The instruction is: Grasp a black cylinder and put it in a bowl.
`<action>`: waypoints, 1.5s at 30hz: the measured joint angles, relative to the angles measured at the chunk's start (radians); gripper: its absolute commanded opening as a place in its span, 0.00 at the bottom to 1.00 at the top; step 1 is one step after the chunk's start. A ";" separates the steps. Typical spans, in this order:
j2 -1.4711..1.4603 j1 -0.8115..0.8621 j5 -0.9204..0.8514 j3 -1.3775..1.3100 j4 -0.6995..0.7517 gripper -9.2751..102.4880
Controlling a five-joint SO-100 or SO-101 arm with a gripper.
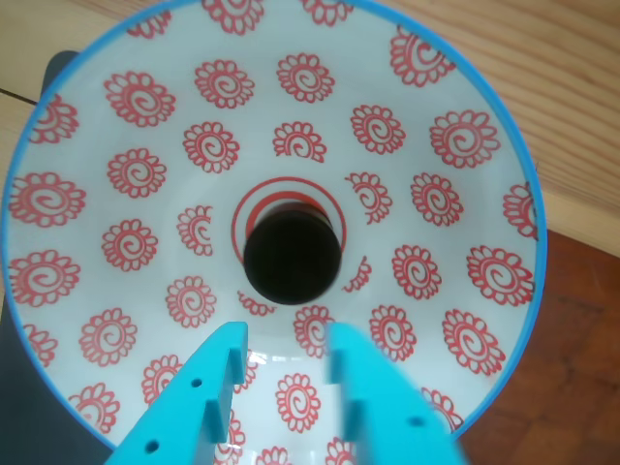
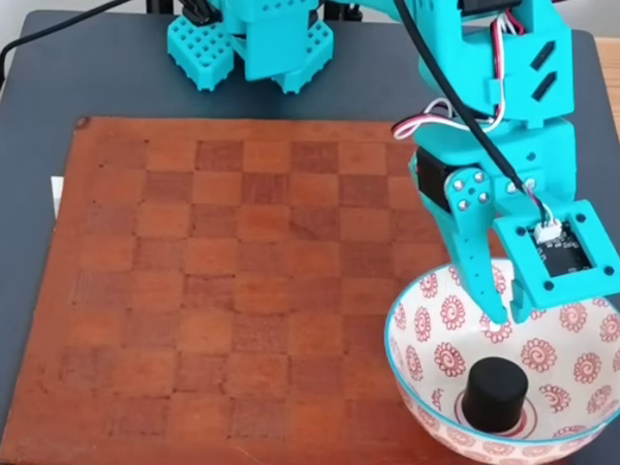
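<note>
The black cylinder [image 1: 291,260] stands upright at the middle of the bowl [image 1: 262,108], on the red ring at its bottom. In the fixed view the cylinder [image 2: 494,392] rests inside the bowl [image 2: 412,383] at the board's lower right corner. My gripper [image 1: 288,339] hangs just above the bowl, its two turquoise fingers apart and nothing between them. They are clear of the cylinder. In the fixed view the gripper [image 2: 506,322] points down over the bowl's far side, one finger partly hidden behind the camera mount.
A brown chessboard [image 2: 223,271] lies on a dark mat [image 2: 39,97]. The arm's turquoise base [image 2: 252,44] stands at the back edge. In the wrist view, light wooden tabletop [image 1: 542,87] shows beyond the bowl.
</note>
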 measured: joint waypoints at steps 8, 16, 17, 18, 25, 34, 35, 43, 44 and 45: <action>0.242 0.000 0.000 0.282 0.000 0.08; 0.534 0.008 0.002 0.603 0.000 0.08; 0.568 0.009 0.002 0.644 0.000 0.08; 0.615 0.020 0.002 0.706 0.000 0.08; 0.890 0.092 0.005 1.008 0.000 0.08; 1.233 0.190 0.005 1.388 -0.011 0.08; 1.269 0.202 0.005 1.431 -0.018 0.08; 1.506 0.247 0.005 1.764 -0.170 0.08; 1.531 0.255 0.005 1.799 -0.189 0.08; 1.559 0.259 0.020 1.841 -0.212 0.08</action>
